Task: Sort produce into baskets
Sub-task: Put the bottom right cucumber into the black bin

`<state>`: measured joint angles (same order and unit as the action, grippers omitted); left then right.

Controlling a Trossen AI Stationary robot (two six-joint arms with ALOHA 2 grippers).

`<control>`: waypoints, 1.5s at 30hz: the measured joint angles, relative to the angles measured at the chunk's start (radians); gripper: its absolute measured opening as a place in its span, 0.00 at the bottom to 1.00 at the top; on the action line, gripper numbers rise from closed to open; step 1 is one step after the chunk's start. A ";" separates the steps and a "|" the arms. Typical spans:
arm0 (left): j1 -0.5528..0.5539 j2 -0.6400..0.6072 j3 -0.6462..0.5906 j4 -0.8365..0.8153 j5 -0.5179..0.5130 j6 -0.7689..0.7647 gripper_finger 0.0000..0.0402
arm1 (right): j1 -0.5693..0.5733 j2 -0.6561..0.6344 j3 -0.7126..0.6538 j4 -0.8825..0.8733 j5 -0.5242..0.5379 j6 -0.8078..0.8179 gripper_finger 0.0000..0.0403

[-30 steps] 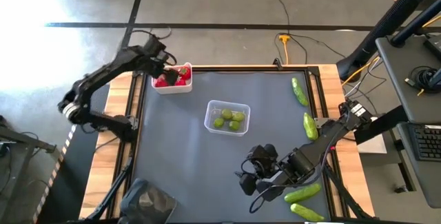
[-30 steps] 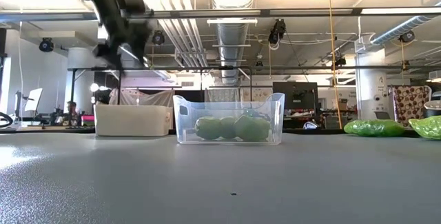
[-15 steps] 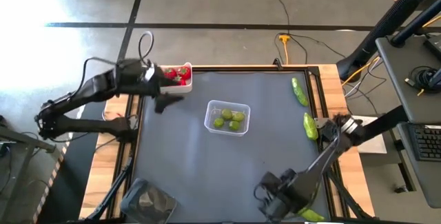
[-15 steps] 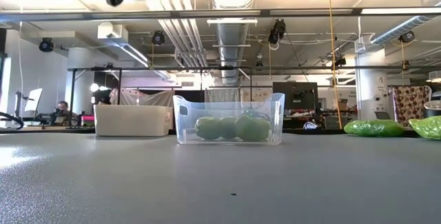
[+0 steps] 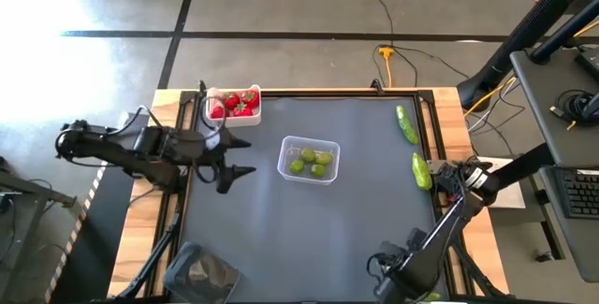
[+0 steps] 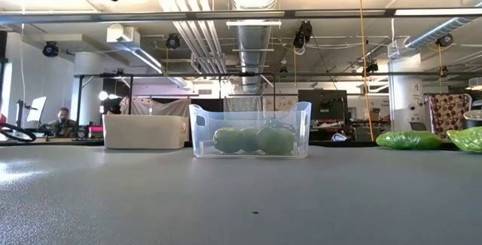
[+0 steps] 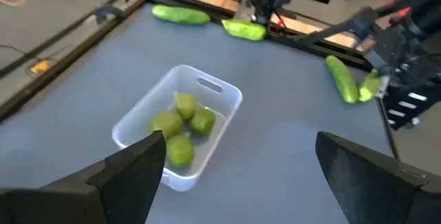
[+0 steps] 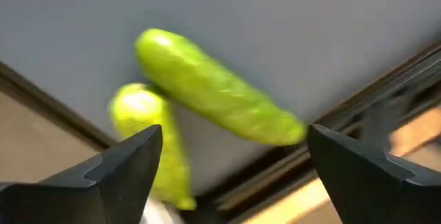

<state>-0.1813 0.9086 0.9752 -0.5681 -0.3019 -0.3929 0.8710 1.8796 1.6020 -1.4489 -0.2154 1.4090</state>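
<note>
You're watching both arms pulling back from where they were a second ago: the left gripper (image 5: 234, 157) was over the white tub (image 5: 234, 105) at about 11 o'clock on the table and is now hanging above the mat at 9 o'clock, clear of that tub, fingers spread apart and carrying nothing, which the left wrist view confirms with its two fingers (image 7: 138, 169) wide and the mat between them. That's reading like the strawberry drop is finished and the arm is heading off for something else. The right gripper (image 5: 398, 268) is sliding from mid-table down to the 5 o'clock edge, and its wrist view is showing released fingers (image 8: 131, 162) framing two cucumbers (image 8: 213, 93) lying crossed near the table rail, not touching them yet. I'd judge a cucumber pick is being lined up next. Containers: the white tub is holding the strawberries (image 5: 236, 103), several red ones packed together. The clear tub (image 5: 309, 159) is sitting near the centre, a bit toward 12 o'clock, with the round green fruits (image 5: 310, 161) inside, four as far as I can count. The dark tray (image 5: 201, 274) is sitting at the 7 o'clock corner and I'm seeing nothing green in it. Two more cucumbers (image 5: 414, 150) are lying along the 3 o'clock edge, well apart from any tub, so all the cucumbers are still waiting to be sorted.
</note>
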 joint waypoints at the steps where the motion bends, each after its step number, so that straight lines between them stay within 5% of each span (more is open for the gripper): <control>1: -0.010 0.011 0.000 0.004 0.000 -0.011 0.88 | 0.003 0.002 -0.001 -0.011 0.009 -0.049 0.85; 6: -0.052 0.047 0.004 -0.008 -0.003 -0.065 0.88 | 0.048 0.010 -0.052 -0.002 0.046 -0.316 0.79; 12: -0.137 0.044 0.011 -0.064 -0.003 -0.134 0.88 | 0.105 0.008 -0.124 0.053 -0.024 -0.433 0.78; 25: -0.239 0.012 0.012 -0.229 -0.034 -0.273 0.88 | 0.124 0.005 -0.320 0.277 -0.029 -0.362 0.74; 33: -0.238 0.011 0.013 -0.229 -0.057 -0.279 0.88 | 0.094 0.005 -0.353 0.293 -0.017 -0.386 0.53; 37: -0.238 0.010 0.013 -0.229 -0.058 -0.279 0.88 | 0.049 0.005 -0.347 0.268 0.027 -0.430 0.42; 45: -0.238 0.009 0.013 -0.230 -0.112 -0.253 0.88 | -0.102 0.005 -0.212 0.134 0.215 -0.595 0.43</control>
<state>-0.4191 0.9173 0.9883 -0.7978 -0.4139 -0.6460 0.7694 1.8847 1.3896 -1.3149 -0.0005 0.8135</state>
